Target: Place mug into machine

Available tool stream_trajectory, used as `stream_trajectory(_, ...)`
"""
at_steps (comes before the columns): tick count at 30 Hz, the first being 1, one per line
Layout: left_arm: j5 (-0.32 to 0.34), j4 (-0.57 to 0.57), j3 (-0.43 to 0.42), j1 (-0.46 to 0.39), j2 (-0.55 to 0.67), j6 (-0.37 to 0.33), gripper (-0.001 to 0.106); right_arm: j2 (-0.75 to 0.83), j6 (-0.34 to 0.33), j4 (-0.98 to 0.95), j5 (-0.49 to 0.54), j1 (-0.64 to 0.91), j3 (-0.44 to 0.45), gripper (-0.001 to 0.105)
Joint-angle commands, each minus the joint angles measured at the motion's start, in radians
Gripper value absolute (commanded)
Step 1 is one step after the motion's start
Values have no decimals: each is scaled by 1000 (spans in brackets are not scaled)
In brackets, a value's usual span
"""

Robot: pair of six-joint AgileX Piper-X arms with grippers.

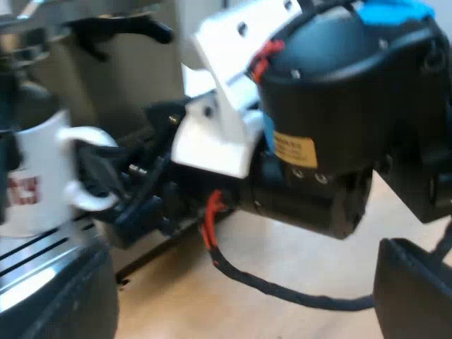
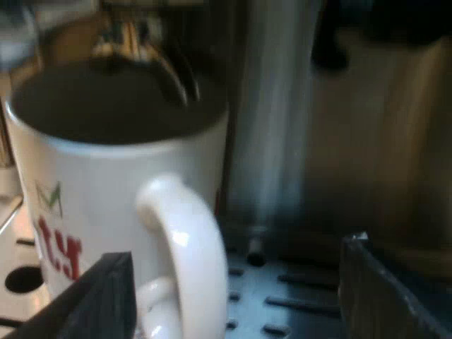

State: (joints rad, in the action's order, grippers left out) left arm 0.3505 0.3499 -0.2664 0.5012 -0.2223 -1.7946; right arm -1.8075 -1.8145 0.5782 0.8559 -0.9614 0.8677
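Observation:
A white mug (image 1: 39, 176) with red lettering stands upright on the slotted steel drip tray (image 1: 42, 258) of the espresso machine (image 1: 120, 70). The right gripper (image 1: 106, 173) sits at the mug's handle (image 1: 88, 169). In the right wrist view the mug (image 2: 106, 183) is close, under the machine's spout (image 2: 134, 46). Its handle (image 2: 187, 254) lies between my right gripper's (image 2: 236, 300) fingers, which stand open and apart from it. My left gripper (image 1: 240, 296) is open over the wooden table, with nothing between its fingers.
The right arm's bulky black and white wrist (image 1: 332, 134) hangs close before my left gripper. A dark lever (image 1: 120, 32) juts from the machine above the mug. The machine's steel front panel (image 2: 374, 141) rises behind the drip tray (image 2: 296, 300). Light wooden tabletop (image 1: 282, 254) lies below.

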Motion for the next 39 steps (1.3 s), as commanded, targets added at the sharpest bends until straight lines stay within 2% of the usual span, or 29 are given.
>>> stream_trajectory(1,20,-11,-34,-2,-1,-4,81,63,-71,-37,79,-23,5,63)
stream_trajectory(5,-19,-11,-99,-2,-1,-4,81,147,-98,-93,94,-49,3,63)
stream_trajectory(15,-25,5,-209,-2,4,-4,81,355,-97,-278,37,-91,3,63)
stream_trajectory(20,-25,186,-288,-2,41,-4,81,461,-95,-367,-35,-125,3,63)
stream_trajectory(23,-37,259,-314,-2,77,-4,81,508,-95,-416,-38,-168,3,63)
stream_trajectory(28,-40,277,-323,-2,139,-4,81,530,-95,-448,-38,-237,3,61)
stream_trajectory(30,-40,276,-323,-2,157,-4,81,530,-95,-450,-59,-247,3,53)
stream_trajectory(32,-40,276,-323,-2,164,-4,81,530,-91,-450,-85,-249,3,31)
stream_trajectory(33,-40,276,-323,-2,163,-4,81,530,-90,-448,-88,-249,3,26)
stream_trajectory(35,-40,276,-323,-2,163,-4,81,530,-90,-445,-110,-238,3,-1)
stream_trajectory(37,-40,276,-323,-2,163,-4,81,526,-75,-441,-131,-230,3,0)
stream_trajectory(39,-40,276,-323,-2,163,-4,81,521,-22,-436,-179,-198,3,0)
